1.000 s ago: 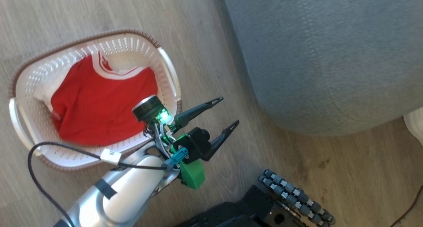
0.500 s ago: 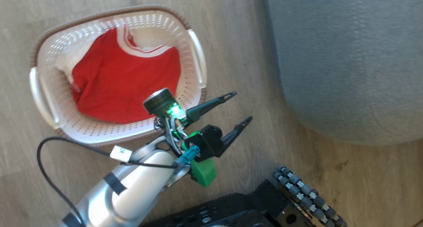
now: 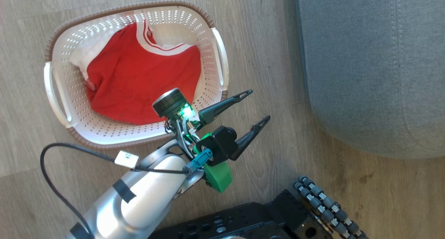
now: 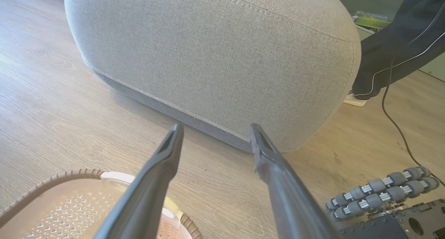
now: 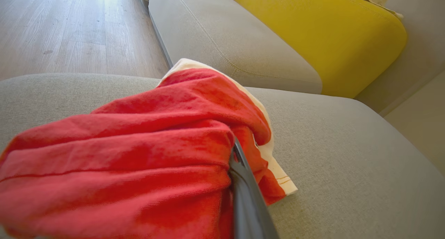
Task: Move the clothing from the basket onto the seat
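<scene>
The cream basket (image 3: 59, 93) stands on the floor with a red garment with white trim (image 3: 139, 79) spread inside it. My left gripper (image 3: 259, 104) hangs open and holds nothing, just right of the basket's near right rim, between the basket and the grey seat (image 3: 375, 65). In the left wrist view its fingers (image 4: 163, 162) point at the seat's rounded side (image 4: 215, 51), with the basket rim (image 4: 52, 180) below. In the right wrist view my right gripper (image 5: 233, 148) is shut on a second red garment (image 5: 139, 155), bunched over the seat cushion (image 5: 347, 155); one finger is buried in the fabric.
Wooden floor (image 3: 264, 51) runs between basket and seat. My dark base with roller wheels (image 3: 323, 204) sits at the bottom. A person's dark trouser leg (image 4: 393, 51) and a cable (image 4: 399, 127) are beside the seat's far corner. A yellow cushion (image 5: 320, 33) lies further along the sofa.
The head camera has shifted, so basket and seat sit further right and the basket higher in the picture. My left gripper stays open by the basket's right rim.
</scene>
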Available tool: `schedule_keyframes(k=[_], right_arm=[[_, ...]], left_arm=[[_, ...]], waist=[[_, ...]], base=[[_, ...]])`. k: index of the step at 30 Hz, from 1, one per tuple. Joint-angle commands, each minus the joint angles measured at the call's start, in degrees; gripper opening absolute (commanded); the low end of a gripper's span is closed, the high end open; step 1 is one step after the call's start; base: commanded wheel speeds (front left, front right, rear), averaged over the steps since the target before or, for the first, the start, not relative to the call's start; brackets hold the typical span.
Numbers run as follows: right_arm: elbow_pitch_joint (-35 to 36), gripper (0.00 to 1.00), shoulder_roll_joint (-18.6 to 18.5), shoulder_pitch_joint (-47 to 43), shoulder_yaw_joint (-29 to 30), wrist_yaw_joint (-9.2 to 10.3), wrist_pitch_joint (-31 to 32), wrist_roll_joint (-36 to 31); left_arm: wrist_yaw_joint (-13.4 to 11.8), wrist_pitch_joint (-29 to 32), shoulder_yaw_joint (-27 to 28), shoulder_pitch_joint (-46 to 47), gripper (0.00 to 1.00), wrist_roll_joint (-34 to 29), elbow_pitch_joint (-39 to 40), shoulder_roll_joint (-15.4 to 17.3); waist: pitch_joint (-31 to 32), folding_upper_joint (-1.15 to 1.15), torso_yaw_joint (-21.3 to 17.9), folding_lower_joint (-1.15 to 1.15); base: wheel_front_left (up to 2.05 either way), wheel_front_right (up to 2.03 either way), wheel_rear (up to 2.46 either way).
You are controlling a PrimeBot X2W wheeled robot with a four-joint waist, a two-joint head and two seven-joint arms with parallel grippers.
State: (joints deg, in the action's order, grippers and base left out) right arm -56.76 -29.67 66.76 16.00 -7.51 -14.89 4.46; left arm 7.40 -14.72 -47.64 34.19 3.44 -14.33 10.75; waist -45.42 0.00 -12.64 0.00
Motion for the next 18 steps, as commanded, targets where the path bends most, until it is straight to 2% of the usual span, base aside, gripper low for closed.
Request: schedule_keyframes(k=[1,2,9,18], right_arm=[[0.7,0.84,-2.73,0.82,-0.65,0.02,-0.11,-0.63],[0.63,1.0,-2.8,0.89,-0.82,0.02,-0.11,-0.66],[-1.12,1.0,-2.78,-0.22,-4.13,0.02,-0.11,-0.38],[-4.41,1.0,-3.77,-1.45,-9.68,0.02,-0.11,1.72]], left_arm=[[-0.01,-0.28,1.52,-0.12,1.0,-0.63,2.02,-0.72],[0.0,-0.28,1.59,-0.08,1.0,-0.61,2.15,-0.76],[0.05,-0.28,1.29,-0.25,1.0,-0.43,1.84,-1.1],[0.07,-0.28,0.81,-1.74,1.0,0.47,1.19,-2.55]], waist=[[0.03,0.0,-0.21,0.0],[0.08,0.0,-0.34,0.0],[2.07,0.0,-1.13,0.0],[7.83,0.0,-1.52,0.0]], base=[[0.0,0.0,0.0],[0.0,0.0,0.0],[0.0,0.0,0.0],[0.0,0.0,0.0]])
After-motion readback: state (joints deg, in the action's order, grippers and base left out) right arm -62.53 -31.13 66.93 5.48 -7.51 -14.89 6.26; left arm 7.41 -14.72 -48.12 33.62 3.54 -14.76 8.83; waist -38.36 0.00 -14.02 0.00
